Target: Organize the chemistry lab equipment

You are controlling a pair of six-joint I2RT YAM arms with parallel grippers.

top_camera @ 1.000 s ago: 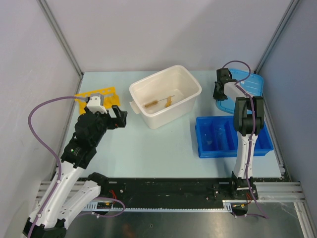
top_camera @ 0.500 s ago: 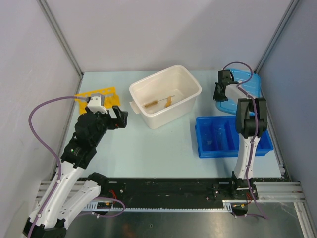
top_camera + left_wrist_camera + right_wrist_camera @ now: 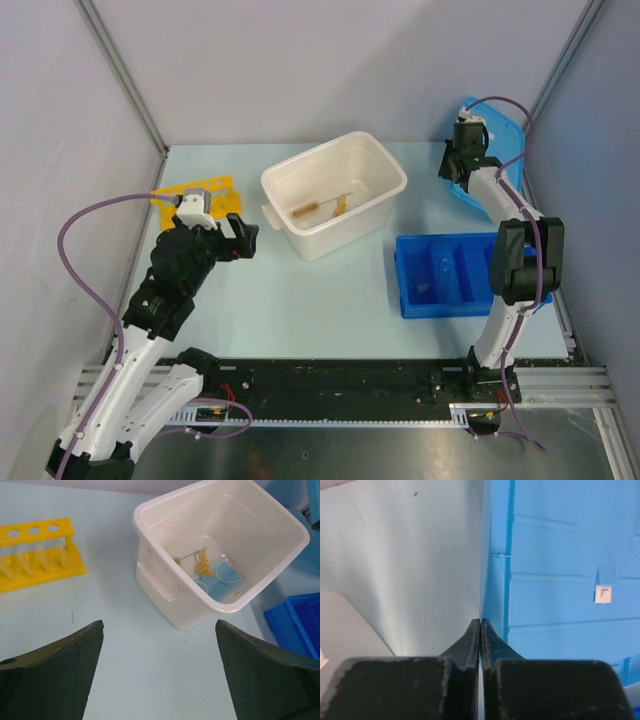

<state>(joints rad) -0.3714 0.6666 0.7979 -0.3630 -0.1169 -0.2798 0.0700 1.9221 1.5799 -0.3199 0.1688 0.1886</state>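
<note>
The yellow holed tube rack [image 3: 200, 192] [image 3: 35, 555] lies at the left with short clear tubes [image 3: 42, 560] in it. Inside the white tub [image 3: 300, 165] [image 3: 150, 510] lie the thin wire brush [image 3: 318, 207] [image 3: 192, 557], a pale blue square piece [image 3: 225, 580] and a small amber piece [image 3: 204, 567]. My left gripper [image 3: 238, 238] [image 3: 160, 625] hangs open over bare table between the rack and the tub. At the back right, my right gripper [image 3: 458, 165] [image 3: 480, 620] is shut on the edge of the blue lid [image 3: 500, 125] [image 3: 560, 555], which stands tilted up off the table.
The blue divided tray [image 3: 420, 255] [image 3: 295, 620] sits at the right in front of the lid, with clear tubes [image 3: 447, 272] in one compartment. Grey walls close in the left, back and right. The right arm reaches over the tray.
The right gripper closed on the lid's edge and lifted it almost straight up. The left arm has not moved.
</note>
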